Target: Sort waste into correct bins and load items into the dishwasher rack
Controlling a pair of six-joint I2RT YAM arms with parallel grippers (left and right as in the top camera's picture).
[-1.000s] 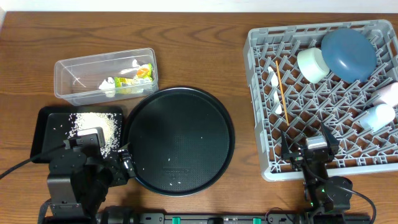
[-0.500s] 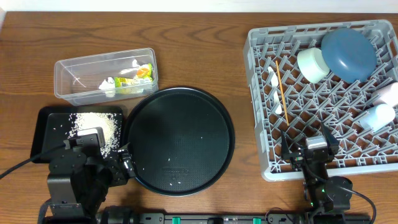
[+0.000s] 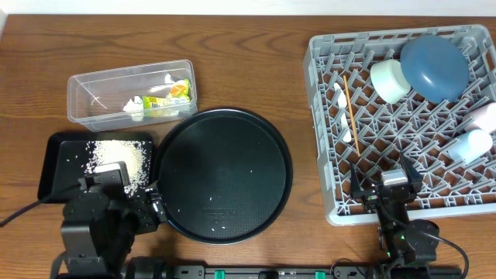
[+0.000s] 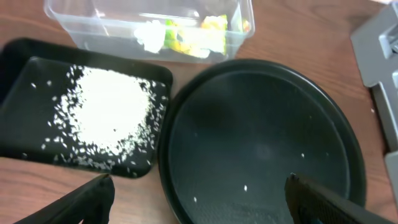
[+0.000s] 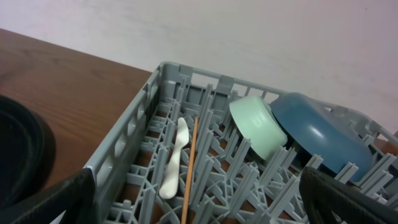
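The grey dishwasher rack (image 3: 325,116) at the right holds the dark-blue bowl (image 3: 434,66), the mint bowl (image 3: 390,80), a pink cup (image 3: 484,116), a light-blue cup (image 3: 473,145), the white utensil (image 3: 342,116) and the wooden stick (image 3: 350,108). The clear tub (image 3: 85,93) holds the snack wrapper (image 3: 169,94) and white scraps (image 3: 133,105). The shallow black tray (image 3: 58,167) holds the rice heap (image 3: 116,155). My left gripper (image 4: 199,199) is open and empty over the gap between the black tray and the round tray. My right gripper (image 5: 199,205) is open and empty at the rack's front edge.
A large round black tray (image 3: 225,174) lies in the middle with a few stray rice grains on it; it touches the black tray's right side. The rack (image 5: 124,143) fills the lower right part of the right wrist view. The table's back edge meets a white wall.
The left arm has shifted slightly toward the front of the table. Nothing else has moved.
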